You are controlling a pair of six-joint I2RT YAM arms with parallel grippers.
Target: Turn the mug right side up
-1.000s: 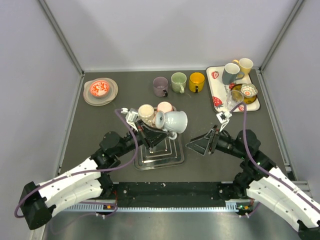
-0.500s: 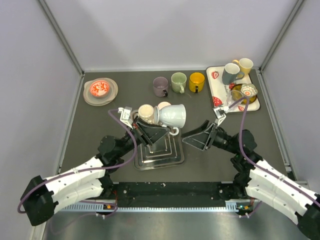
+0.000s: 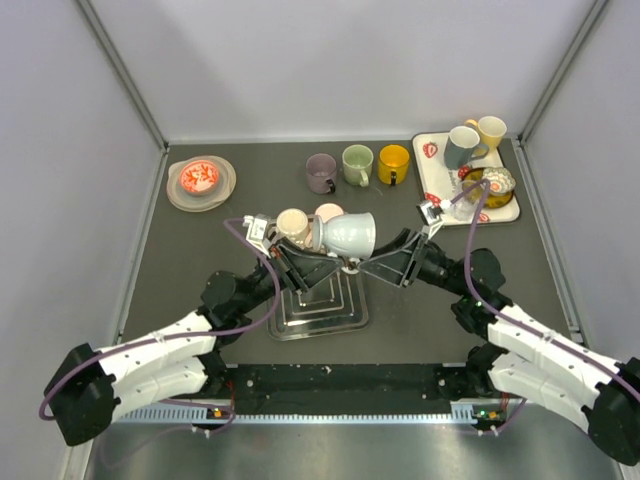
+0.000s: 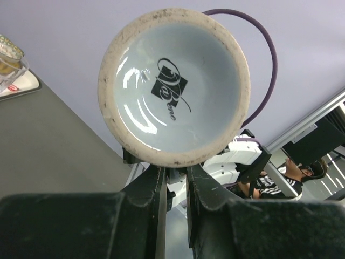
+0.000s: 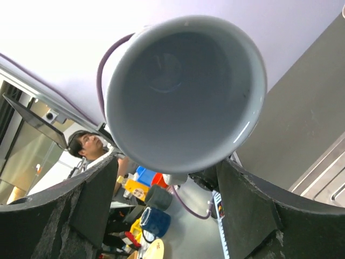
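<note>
Mug (image 3: pixel 349 232) on its side, airborne over the clear tray (image 3: pixel 320 318), mid-scene. Left claw (image 4: pixel 175 181) clenched, looks like on the handle, which is partly hidden. Right claw (image 5: pixel 167 181) spread wide, mug mouth facing it. Glazed ceramic: rigid, slick, likely chips easily; grab across the body.

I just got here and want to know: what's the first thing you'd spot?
A pale mug hangs sideways over the middle of the table, pinched by the left gripper while the right gripper gapes open at its mouth. Farther back stand a purple mug, a green mug and a yellow mug in a row.
</note>
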